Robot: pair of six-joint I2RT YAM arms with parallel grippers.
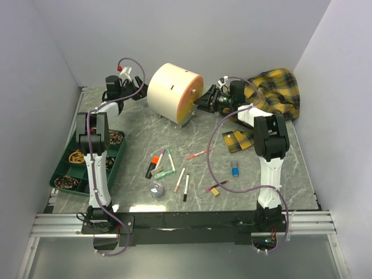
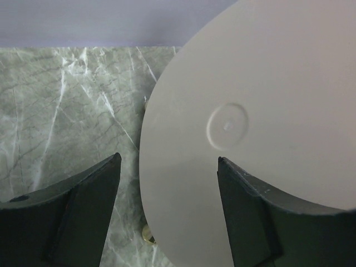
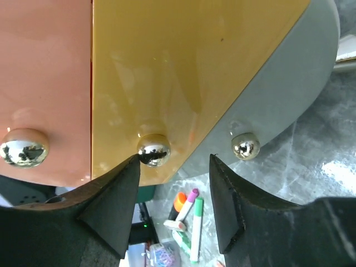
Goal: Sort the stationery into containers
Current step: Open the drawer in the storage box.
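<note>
Cabinet [image 1: 174,92] near the bench's [image 1: 261,197] far edge. Left tool [image 2: 168,158], wide and empty, at its cream back; right tool [image 3: 175,158], wide and empty, beside the yellow drawer's [image 3: 194,67] knob [image 3: 154,150]. Pens [image 1: 171,160] lie mid-bench.

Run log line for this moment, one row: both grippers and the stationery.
left gripper: open, at cabinet back panel | right gripper: open, at yellow drawer knob, not gripped | stationery: loose on table

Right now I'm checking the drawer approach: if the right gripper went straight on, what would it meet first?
Most likely the front of the yellow drawer, at or just beside its round knob, which sits off-centre in the open right gripper; depth is unclear.
</note>
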